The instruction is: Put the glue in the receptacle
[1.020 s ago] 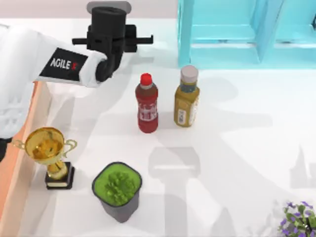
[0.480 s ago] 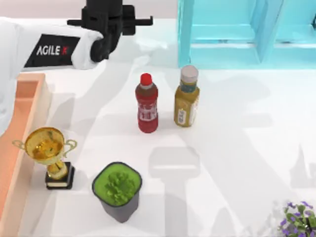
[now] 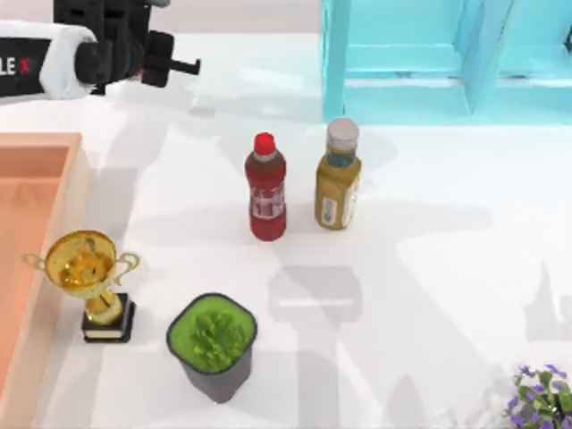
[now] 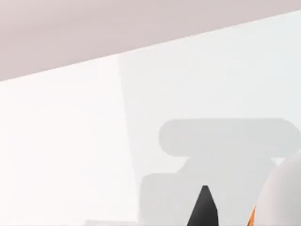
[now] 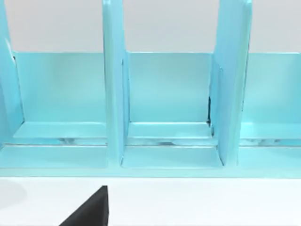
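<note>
The top view's left edge is cutting off the receptacle (image 3: 36, 232) and the left arm (image 3: 40, 67). Its bottom right corner is clipping a purple-flowered plant (image 3: 541, 398). In the left wrist view, the frame is cropping a white and orange shape (image 4: 282, 197), too partial to identify.

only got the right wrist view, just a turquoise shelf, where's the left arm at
Observer: The left gripper is over the table's far left corner in the top view, just beyond the receptacle.
Operator: glue in the box?
Observer: None lies in the part of the receptacle that shows. A white shape with an orange patch, likely the glue, sits close to the left wrist camera.
Operator: anything near the box
Observer: A gold trophy stands right beside its right wall.
</note>
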Controlling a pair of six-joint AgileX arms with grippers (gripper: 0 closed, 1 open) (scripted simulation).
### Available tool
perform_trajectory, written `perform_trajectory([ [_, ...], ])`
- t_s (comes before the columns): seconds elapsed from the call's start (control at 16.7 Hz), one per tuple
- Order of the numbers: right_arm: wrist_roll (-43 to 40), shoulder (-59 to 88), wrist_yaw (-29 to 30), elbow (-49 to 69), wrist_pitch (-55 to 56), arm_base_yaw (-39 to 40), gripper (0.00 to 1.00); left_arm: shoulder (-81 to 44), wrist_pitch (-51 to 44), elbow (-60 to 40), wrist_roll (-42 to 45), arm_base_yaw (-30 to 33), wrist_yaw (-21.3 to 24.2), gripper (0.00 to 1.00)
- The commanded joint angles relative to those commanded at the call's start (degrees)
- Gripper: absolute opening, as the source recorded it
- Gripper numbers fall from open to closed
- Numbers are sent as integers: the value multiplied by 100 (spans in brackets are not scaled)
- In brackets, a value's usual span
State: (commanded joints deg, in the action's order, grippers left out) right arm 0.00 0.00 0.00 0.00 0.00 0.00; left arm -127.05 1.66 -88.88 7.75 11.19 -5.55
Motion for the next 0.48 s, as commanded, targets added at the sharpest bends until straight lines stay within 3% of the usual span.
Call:
perform_trajectory([
  [0.24,0,0,0,0,0,0,100,733,-1445,237,2012,-1158,1400,0],
  [0.48,0,0,0,0,0,0,100,1426,-2942,608,4502,-2540,3121,0],
])
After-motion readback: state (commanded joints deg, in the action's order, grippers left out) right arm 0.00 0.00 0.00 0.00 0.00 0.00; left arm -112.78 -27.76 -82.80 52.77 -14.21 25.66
